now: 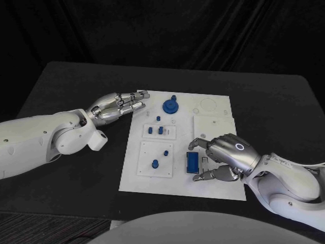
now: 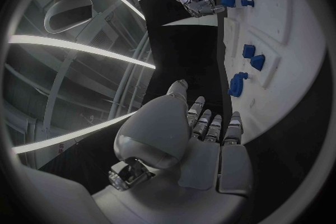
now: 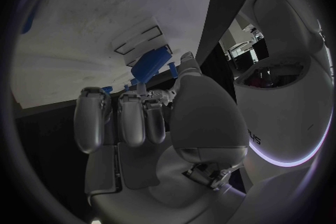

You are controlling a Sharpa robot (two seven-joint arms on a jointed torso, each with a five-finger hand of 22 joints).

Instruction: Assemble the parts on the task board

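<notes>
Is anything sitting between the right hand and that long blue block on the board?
A small clear bracket does. The right hand hovers right beside the long blue block on the task board, fingers curled but not around it, with the bracket on the board between them.

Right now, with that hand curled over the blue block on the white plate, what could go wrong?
1. The right hand does not yet have its fingers around the blue rectangular part; if it grips it poorly, the part might slip or tilt when lifted.
2. The task board lies loose on the table; a push could slide it.
3. The left hand hovers at the board's edge, near the round blue part, and might bump it.
</notes>
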